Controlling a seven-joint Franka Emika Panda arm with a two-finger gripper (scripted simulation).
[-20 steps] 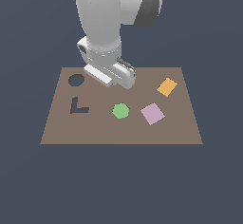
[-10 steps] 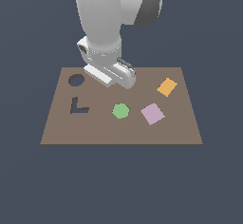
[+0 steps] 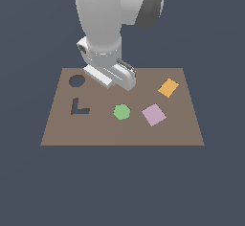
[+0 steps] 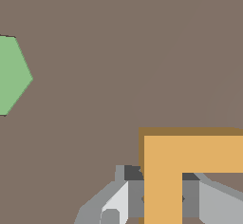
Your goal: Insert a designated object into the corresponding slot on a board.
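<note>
The orange L-shaped piece (image 4: 190,154) shows only in the wrist view, between my gripper's (image 4: 163,199) grey fingers (image 4: 135,197), which are shut on one of its arms. It hangs just above the brown board (image 4: 95,123). In the exterior view the arm's hand (image 3: 109,74) hovers over the board's (image 3: 119,134) far middle and hides the piece. The dark L-shaped slot (image 3: 79,108) lies on the exterior view's left, apart from the hand.
A dark round cutout (image 3: 76,81) lies behind the slot. A green hexagon (image 3: 121,111) (image 4: 9,76), a pink square tile (image 3: 153,114) and an orange square tile (image 3: 168,87) lie on the board to the exterior view's right.
</note>
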